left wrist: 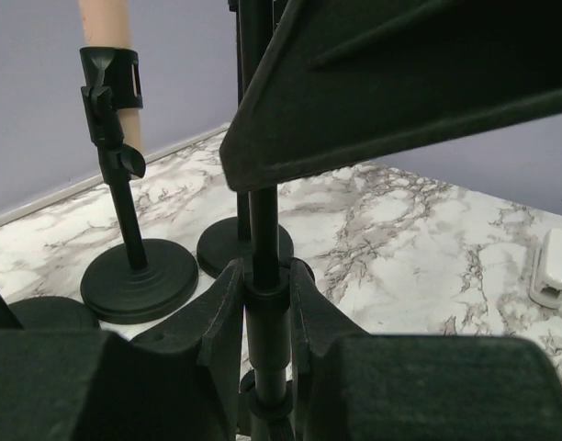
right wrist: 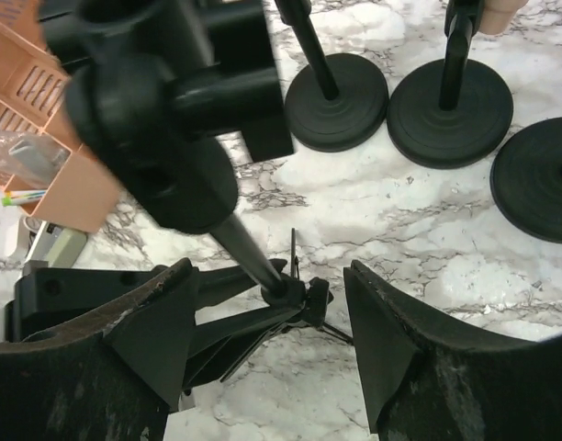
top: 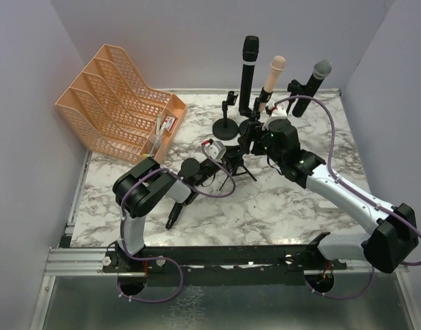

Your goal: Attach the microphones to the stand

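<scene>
Left gripper [left wrist: 265, 299] clamped on tripod stand [left wrist: 263, 230], arm folded low; right gripper [right wrist: 270, 276] spread wide above.

The top view looks down from high behind the near edge, far enough to hold the whole marble desk [top: 265, 206]; the left wrist view sits low and close, facing level across the desk past the left claw [left wrist: 264, 299] at the tripod stand [left wrist: 263, 230]; the right wrist view looks steeply down through the right claw [right wrist: 267, 285], close above the desk; all three share that stand and the round stand bases [top: 226, 127] beyond it.
</scene>
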You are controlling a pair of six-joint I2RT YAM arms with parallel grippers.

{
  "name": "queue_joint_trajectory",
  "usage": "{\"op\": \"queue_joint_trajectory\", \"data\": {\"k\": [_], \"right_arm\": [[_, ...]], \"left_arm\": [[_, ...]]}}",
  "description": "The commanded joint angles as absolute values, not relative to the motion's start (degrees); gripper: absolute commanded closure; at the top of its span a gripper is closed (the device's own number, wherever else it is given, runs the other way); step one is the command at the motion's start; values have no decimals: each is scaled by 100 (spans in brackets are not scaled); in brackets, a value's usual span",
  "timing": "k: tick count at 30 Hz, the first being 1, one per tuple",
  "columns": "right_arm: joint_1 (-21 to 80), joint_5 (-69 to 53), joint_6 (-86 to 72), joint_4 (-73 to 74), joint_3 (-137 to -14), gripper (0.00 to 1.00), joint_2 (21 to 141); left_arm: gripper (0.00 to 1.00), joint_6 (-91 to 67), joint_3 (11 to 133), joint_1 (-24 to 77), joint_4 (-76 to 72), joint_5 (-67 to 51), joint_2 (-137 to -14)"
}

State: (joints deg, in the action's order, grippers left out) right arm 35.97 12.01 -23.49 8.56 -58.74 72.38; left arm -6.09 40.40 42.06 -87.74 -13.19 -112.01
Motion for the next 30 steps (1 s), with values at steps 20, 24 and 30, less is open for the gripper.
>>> {"op": "queue_joint_trajectory", "data": {"k": [20, 24, 30], "right_arm": [[3630, 1269, 253, -3039, -4504, 99, 7641], [3630, 1621, 863, -3377, -4397, 99, 7646], [3467, 1734, 927, -3517, -4381, 99, 7767]], "left_arm": [[47, -767, 3021, 3930, -9106, -1507, -10442], [36, -941, 2892, 3887, -8879, -1419, -9981], [33, -995, 2819, 3876, -8133, -1066, -9284]]}}
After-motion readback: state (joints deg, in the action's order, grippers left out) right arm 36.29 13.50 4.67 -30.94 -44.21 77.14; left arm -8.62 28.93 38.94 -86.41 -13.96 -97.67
